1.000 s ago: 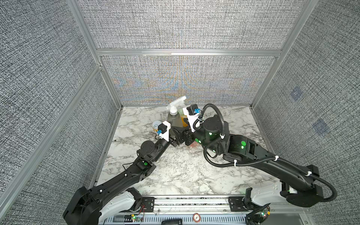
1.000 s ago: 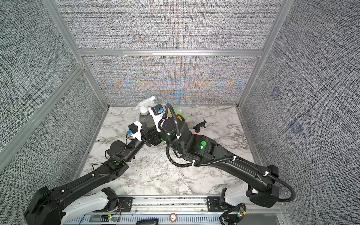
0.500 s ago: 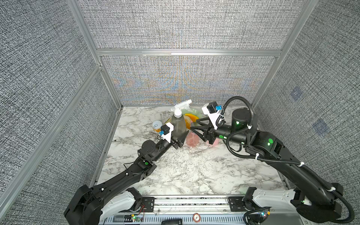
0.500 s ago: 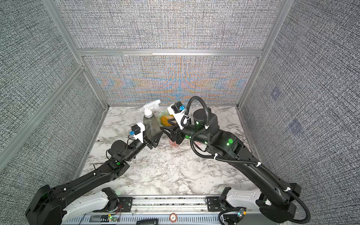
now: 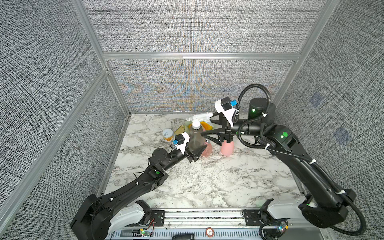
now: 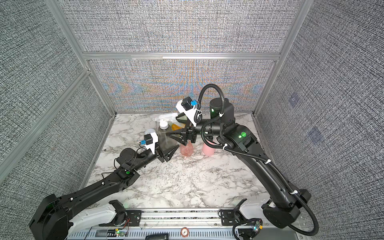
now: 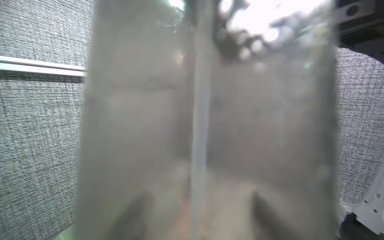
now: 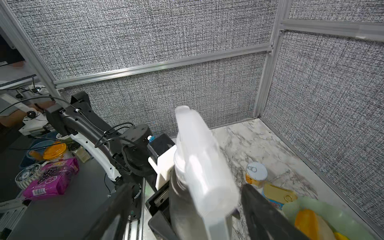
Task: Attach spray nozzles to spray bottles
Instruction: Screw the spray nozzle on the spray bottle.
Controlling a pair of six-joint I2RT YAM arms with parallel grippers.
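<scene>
Right gripper (image 5: 206, 127) has swung back in, jaws spread wide either side of the whitish nozzle (image 5: 196, 120), not gripping. The nozzle sits atop the smoky grey bottle (image 5: 195, 139) near the table's (image 5: 207, 187) back edge, with the left gripper (image 5: 197, 152) clamped on the bottle low down. Another tightening twist looks likely.

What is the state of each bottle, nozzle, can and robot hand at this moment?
smoky grey bottle: upright, nozzle on.
whitish nozzle: seated on its neck, tightness unclear.
left hand: shut on the smoky grey bottle.
right hand: open around the nozzle.
clear pink bottle: standing, neck hidden.
pastel pink bottle: standing, neck hidden.
tin can: upright, lid sealed.
</scene>
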